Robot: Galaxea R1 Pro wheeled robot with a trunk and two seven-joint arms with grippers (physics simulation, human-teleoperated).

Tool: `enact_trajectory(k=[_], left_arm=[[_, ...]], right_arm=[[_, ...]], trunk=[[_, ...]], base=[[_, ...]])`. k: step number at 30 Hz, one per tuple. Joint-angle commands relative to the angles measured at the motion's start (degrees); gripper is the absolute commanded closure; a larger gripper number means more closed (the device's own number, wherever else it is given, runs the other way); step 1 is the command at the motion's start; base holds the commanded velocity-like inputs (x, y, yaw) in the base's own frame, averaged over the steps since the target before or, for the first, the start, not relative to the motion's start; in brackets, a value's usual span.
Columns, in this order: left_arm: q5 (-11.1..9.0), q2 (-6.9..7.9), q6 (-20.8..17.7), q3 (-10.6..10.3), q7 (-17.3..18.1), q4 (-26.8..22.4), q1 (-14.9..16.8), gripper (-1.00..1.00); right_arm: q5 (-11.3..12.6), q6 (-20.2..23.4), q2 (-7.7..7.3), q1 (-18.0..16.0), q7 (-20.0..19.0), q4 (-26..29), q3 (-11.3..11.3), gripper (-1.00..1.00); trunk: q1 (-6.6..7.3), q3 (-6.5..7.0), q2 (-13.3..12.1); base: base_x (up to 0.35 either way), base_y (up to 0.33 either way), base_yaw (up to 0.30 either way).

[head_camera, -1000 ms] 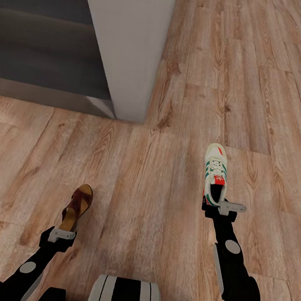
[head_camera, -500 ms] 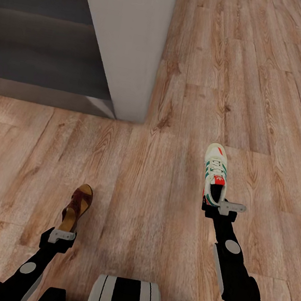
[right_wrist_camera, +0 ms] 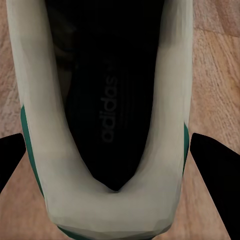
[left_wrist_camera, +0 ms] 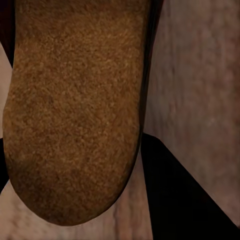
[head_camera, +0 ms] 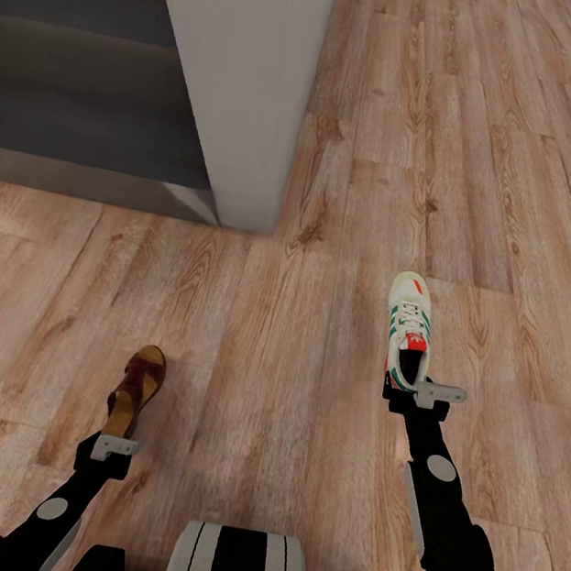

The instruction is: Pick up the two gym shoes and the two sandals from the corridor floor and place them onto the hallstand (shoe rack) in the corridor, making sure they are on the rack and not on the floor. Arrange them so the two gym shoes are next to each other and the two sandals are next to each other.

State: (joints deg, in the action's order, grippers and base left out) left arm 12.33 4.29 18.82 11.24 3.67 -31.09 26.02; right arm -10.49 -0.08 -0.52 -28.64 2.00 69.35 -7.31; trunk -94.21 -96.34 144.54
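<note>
Black arms (head_camera: 452,537) with grey discs, white-and-black striped trunk (head_camera: 238,570).

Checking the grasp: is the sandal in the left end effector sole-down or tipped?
Sole-down. The sandal is upright at the left end effector; the left wrist view faces its tan footbed.

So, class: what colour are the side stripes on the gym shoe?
Green, on the white gym shoe held at the right gripper; clearest in the head view.

Reddish-brown sandal (head_camera: 135,384), green-striped white gym shoe (head_camera: 407,329), wood-grain floor (head_camera: 285,397)
</note>
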Motion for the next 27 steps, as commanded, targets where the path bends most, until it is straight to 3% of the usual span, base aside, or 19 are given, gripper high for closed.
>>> enact_trajectory(k=[1,27], left_arm=[[0.9,-0.06,0.2,0.5,0.3,0.0,0.0,1.00],[0.8,-0.06,0.3,0.4,0.3,-0.3,0.0,1.00]], right_arm=[[-0.6,0.0,-0.01,0.0,0.2,0.0,0.0,1.00],[-0.6,0.0,-0.01,0.0,0.2,0.0,0.0,1.00]], trunk=[[0.01,-0.02,0.0],[0.01,-0.02,0.0]], base=[[0.000,0.000,0.000],[0.000,0.000,0.000]])
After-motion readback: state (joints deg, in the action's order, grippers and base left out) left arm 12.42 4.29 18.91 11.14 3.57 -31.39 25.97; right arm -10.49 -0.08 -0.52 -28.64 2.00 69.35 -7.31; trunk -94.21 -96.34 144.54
